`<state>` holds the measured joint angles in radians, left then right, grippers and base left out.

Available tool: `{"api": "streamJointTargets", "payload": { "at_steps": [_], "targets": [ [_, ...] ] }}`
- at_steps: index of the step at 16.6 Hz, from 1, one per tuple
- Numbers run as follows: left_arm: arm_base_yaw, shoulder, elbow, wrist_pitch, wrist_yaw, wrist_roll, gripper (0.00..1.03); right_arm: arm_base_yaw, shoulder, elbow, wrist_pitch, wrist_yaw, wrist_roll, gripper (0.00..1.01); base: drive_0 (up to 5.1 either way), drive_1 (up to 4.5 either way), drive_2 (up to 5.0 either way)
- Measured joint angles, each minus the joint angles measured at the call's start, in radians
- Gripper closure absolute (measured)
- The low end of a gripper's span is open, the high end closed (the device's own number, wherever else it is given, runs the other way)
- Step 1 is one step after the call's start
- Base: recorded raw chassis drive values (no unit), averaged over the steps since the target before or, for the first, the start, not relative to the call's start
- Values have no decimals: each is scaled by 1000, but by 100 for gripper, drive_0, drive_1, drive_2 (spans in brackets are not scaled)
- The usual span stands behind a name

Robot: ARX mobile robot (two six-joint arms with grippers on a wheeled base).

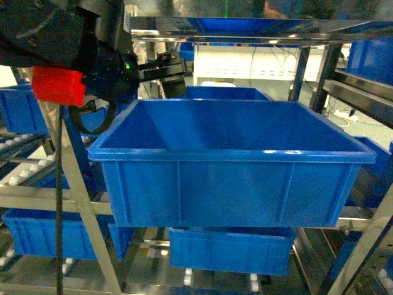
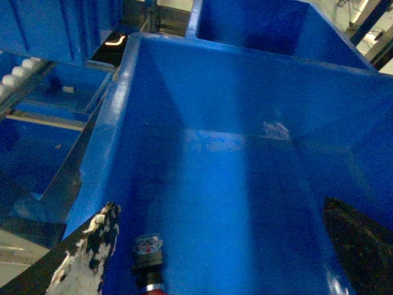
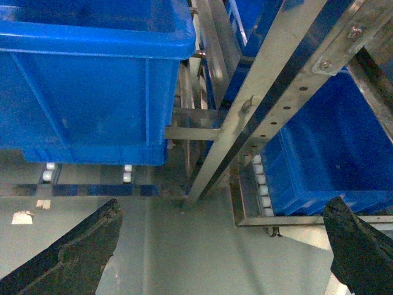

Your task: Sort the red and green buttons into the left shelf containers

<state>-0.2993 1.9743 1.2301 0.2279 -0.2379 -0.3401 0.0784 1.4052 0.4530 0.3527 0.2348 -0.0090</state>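
A button [image 2: 149, 261] with a silver collar and a red edge at the frame bottom lies on the floor of the large blue container [image 1: 233, 150] in the middle, just beside my left fingers [image 2: 92, 246], which stand wide apart and hold nothing, so I judge the red button not yet delivered. The green button is not visible in any view, so I judge that half of the sort outstanding. My right fingers [image 3: 73, 252] are likewise spread and empty, hanging in front of the shelf beside a perforated post [image 3: 270, 117].
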Motion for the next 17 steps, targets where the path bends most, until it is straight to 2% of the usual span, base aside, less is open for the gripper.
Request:
{"api": "streamJointTargets", "payload": {
  "at_steps": [2,5,6,7,8,9,10,11,12,13,14,15,16,17],
  "targets": [
    [-24,-97,-142,51,-29,6,5,0,0,0,0,0,0,3,0,0,0],
    [-60,-296,-321,73,-148,-5,5,0,0,0,0,0,0,3,0,0,0],
    [-71,-391,-374,69,-211,-41,5,0,0,0,0,0,0,3,0,0,0],
    [-90,-510,-430,40,-312,-93,5,0,0,0,0,0,0,3,0,0,0],
    [-115,-623,-484,-32,-416,-163,5,0,0,0,0,0,0,3,0,0,0],
    [-131,-696,-514,-74,-476,-232,5,0,0,0,0,0,0,3,0,0,0],
    [-134,-708,-507,-62,-479,-265,5,-8,38,-45,219,-51,1,7,0,0,0],
    [-127,-700,-526,14,-451,-253,7,-30,122,-149,560,-156,1,22,0,0,0],
    [-89,-712,-620,242,-291,-144,18,-58,122,-249,715,-230,1,33,0,0,0],
    [-41,-753,-743,406,-165,17,30,-80,58,-288,850,-231,1,46,0,0,0],
    [-8,-802,-820,491,-97,137,41,-85,-26,-285,877,-228,1,57,0,0,0],
    [22,-864,-869,530,-46,228,53,-80,-108,-286,780,-236,1,68,0,0,0],
    [55,-922,-922,534,-10,280,68,-79,-201,-331,693,-238,1,84,0,0,0],
    [87,-961,-979,521,21,305,82,-79,-277,-357,655,-236,1,99,0,0,0]
  ]
}}
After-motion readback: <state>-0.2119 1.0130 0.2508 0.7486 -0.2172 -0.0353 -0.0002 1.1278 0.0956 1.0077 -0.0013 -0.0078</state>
